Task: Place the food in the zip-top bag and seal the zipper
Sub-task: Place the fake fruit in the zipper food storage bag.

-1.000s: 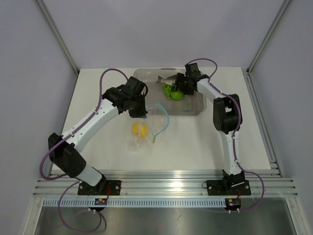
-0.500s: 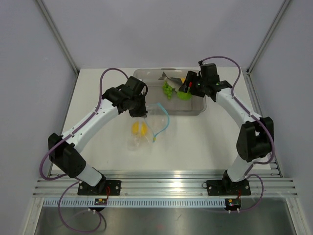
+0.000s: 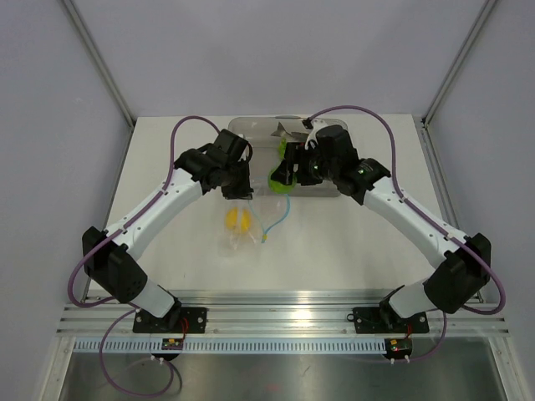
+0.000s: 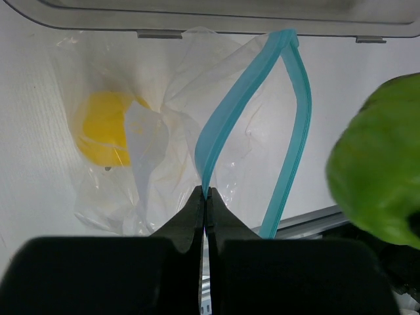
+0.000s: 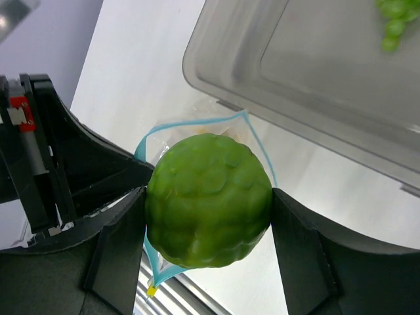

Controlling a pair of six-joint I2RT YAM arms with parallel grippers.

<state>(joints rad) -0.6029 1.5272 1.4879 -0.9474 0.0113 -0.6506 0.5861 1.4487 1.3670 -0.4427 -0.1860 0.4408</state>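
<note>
The right gripper point(image 5: 209, 220) is squeezed shut around the green round fruit point(image 5: 209, 190). The left gripper point(image 4: 204, 200) pinches one side of the zipper point(image 4: 230, 111). That pulls the mouth of the zip-top bag point(image 4: 170, 92) open into a loop.

I think the job now is to drop the fruit in. To do it well, the fruit should go right over the gap between the two blue strips. Then it should go down low before the fingers let go, or it may bump the strip and roll away. The left gripper must not let go of its side.

From the right wrist camera, the fruit hangs over the bag's mouth, near a corner of the tray point(image 5: 315, 98). A yellow fruit point(image 4: 105, 128) lies inside the bag.
</note>
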